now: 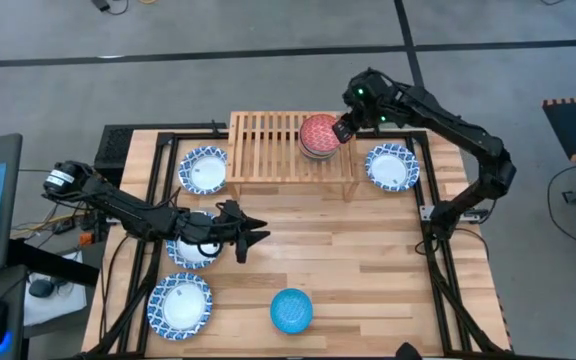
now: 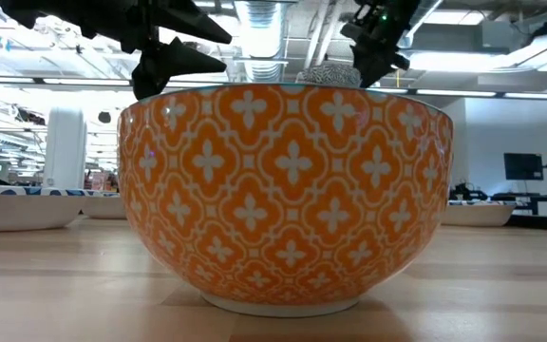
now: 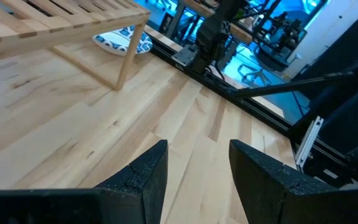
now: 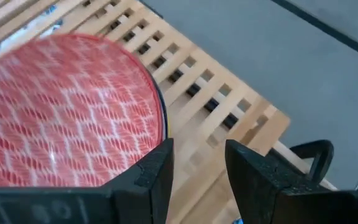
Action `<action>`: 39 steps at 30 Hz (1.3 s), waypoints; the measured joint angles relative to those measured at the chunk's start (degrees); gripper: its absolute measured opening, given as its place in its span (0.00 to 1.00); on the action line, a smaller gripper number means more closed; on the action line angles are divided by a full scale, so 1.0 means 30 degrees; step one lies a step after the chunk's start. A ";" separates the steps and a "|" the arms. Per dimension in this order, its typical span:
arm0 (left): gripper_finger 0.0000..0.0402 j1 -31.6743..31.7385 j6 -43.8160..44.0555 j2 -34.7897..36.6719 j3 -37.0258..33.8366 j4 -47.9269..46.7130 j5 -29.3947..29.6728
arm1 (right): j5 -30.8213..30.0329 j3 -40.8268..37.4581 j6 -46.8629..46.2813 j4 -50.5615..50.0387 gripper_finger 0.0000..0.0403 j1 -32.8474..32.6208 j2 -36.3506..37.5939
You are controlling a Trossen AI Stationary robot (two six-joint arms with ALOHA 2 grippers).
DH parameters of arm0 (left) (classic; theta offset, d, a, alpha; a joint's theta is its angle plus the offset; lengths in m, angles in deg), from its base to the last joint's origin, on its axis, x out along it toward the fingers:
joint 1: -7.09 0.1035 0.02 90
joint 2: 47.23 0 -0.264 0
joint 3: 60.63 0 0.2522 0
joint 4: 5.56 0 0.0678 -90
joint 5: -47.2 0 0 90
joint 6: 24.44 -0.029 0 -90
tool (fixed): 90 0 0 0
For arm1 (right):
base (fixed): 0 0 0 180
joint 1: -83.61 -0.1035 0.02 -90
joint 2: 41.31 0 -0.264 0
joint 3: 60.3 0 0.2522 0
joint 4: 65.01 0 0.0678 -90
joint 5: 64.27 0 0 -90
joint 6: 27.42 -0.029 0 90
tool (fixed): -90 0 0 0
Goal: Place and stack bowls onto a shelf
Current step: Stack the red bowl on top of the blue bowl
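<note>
Red bowl (image 1: 319, 134): on shelf (image 1: 268, 145), right part of the slats, stacked on another bowl
Right gripper (image 1: 346, 128): at red bowl's right rim; fingers apart, rim not clamped
Left gripper (image 1: 255, 234): over bare table (image 1: 368, 260), fingers apart, nothing held
Blue bowl (image 1: 291, 310): table front edge
Patterned dishes: 1 right of shelf (image 1: 392, 166); 3 on left side

This is a robotics lab or open workshop hall. The plank counter (image 1: 368, 260) sits in a black metal frame (image 1: 446, 280) on a bare grey floor (image 1: 268, 60). Beyond it hang exposed ceiling ducts (image 2: 264, 24) and strip lights, with a monitor (image 2: 523, 166) on a far desk and loose cables (image 1: 38, 225) by the counter's left edge.
</note>
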 joint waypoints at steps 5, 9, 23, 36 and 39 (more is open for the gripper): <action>0.39 0.0000 0.0025 0.0000 0.0000 0.0000 0.0000 | 0.0020 -0.1653 -0.0480 0.1550 0.42 -0.0274 0.0751; 0.39 0.0007 -0.0004 0.0000 0.0000 0.0015 0.0036 | 0.0046 -0.2104 -0.0494 0.2159 0.42 -0.0311 0.0767; 0.39 0.0080 0.0097 0.0000 0.0000 0.0037 0.0413 | 0.0115 -0.2592 0.0071 0.5122 0.42 -0.0644 0.2011; 0.39 0.3508 -0.3313 0.0000 0.3182 -0.1646 0.0856 | 0.0159 -0.2631 -0.1923 0.3222 0.42 -0.0844 0.2445; 0.39 0.4570 -0.4177 0.0000 0.4537 -0.2861 0.0886 | 0.0166 -0.3082 -0.1930 0.3663 0.42 -0.0970 0.2461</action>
